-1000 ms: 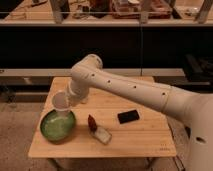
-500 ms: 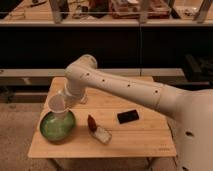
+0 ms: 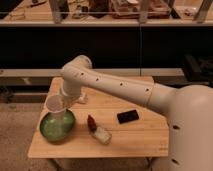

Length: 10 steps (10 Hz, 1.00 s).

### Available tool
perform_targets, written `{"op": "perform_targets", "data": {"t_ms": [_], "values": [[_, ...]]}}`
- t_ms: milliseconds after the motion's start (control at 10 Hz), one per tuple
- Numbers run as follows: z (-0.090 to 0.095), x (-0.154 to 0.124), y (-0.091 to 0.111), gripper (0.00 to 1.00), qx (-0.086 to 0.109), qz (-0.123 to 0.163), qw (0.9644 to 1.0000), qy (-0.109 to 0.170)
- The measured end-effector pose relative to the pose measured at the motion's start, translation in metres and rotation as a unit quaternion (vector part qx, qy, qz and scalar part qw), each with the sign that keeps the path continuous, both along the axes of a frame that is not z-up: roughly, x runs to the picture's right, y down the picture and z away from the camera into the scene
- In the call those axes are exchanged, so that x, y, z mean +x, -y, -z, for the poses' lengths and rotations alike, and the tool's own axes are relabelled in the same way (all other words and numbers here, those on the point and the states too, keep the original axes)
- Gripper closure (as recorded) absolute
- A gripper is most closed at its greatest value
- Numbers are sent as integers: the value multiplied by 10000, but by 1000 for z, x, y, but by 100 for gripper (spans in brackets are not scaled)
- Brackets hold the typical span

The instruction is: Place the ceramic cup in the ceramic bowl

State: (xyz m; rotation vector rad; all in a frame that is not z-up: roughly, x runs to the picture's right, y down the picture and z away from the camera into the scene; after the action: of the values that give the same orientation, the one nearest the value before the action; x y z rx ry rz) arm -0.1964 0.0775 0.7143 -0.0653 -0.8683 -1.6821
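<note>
Lower and further left than a second ago, my gripper (image 3: 61,101) clasps the ceramic cup (image 3: 54,104) just above the ceramic bowl (image 3: 47,132) beneath it; only lowering and release remain, I judge.

1. The light wooden table (image 3: 145,142) carries several things.
2. The ceramic bowl (image 3: 48,132) stands at the end on the picture's left.
3. A small red object (image 3: 91,121) and a pale packet (image 3: 103,135) lie near the middle, close together.
4. A flat black object (image 3: 128,116) lies further right, apart from them.
5. The gripper (image 3: 60,105) hangs over the bowl, off the tabletop.
</note>
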Motion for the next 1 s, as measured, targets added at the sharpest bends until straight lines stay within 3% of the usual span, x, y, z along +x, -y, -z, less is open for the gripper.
{"op": "perform_targets", "data": {"t_ms": [200, 600, 800, 1000], "values": [[3, -5, -1, 73, -58, -29, 10000, 40], [-13, -6, -8, 73, -56, 99, 9999, -31], [-10, -15, -10, 73, -183, 77, 9998, -8], [-22, -23, -20, 73, -253, 168, 9995, -5]]}}
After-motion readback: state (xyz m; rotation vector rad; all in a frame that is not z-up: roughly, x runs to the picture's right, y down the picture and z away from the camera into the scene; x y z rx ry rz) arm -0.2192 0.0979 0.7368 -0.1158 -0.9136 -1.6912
